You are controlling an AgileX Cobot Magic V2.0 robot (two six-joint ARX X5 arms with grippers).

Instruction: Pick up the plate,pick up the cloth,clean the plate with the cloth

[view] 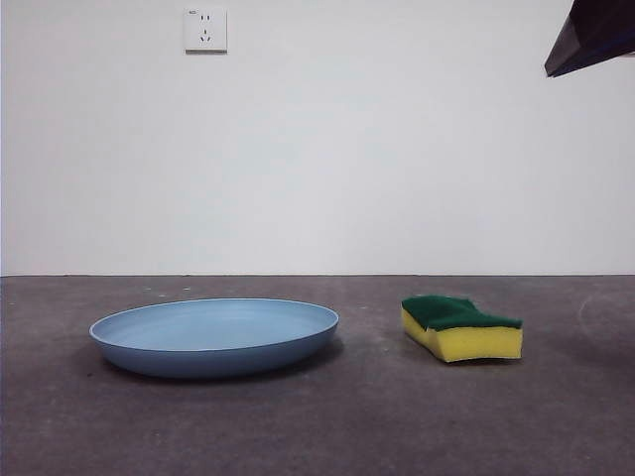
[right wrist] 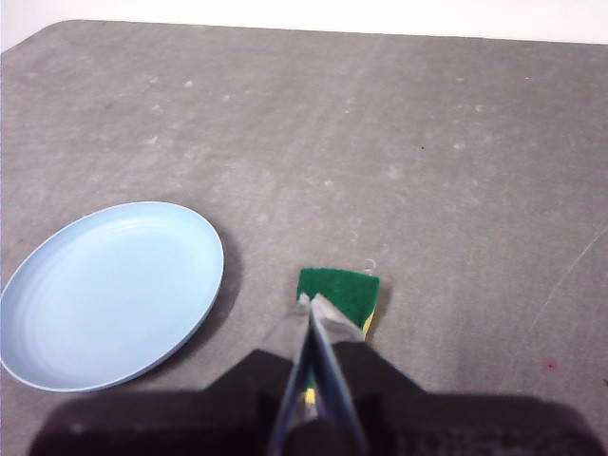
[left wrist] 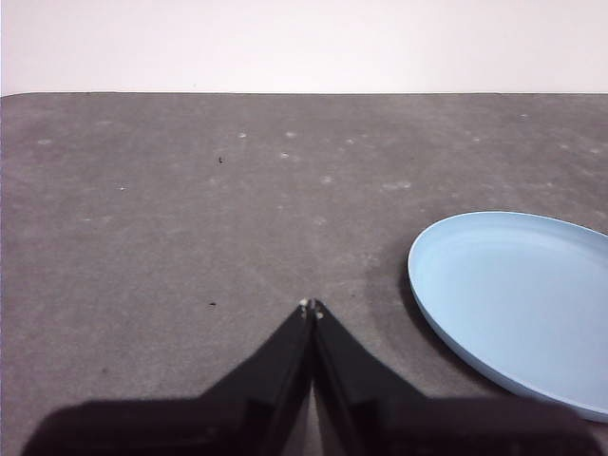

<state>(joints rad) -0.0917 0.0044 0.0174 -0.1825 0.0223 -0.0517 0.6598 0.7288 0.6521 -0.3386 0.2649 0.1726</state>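
The light blue plate (view: 213,335) lies flat on the dark grey table, left of centre in the front view. It also shows in the left wrist view (left wrist: 518,304) and the right wrist view (right wrist: 109,293). The cloth, a yellow sponge with a green top (view: 461,327), lies on the table to the plate's right. My left gripper (left wrist: 311,306) is shut and empty, above the table beside the plate. My right gripper (right wrist: 309,301) is shut and empty, high above the sponge (right wrist: 342,294); its jaws hide part of the sponge. A black arm tip (view: 590,38) shows at the front view's top right corner.
A white wall stands behind the table, with a socket (view: 205,30) high on it. The grey table (view: 317,426) stretches in front of the plate and the sponge, and its far edge runs along the wall.
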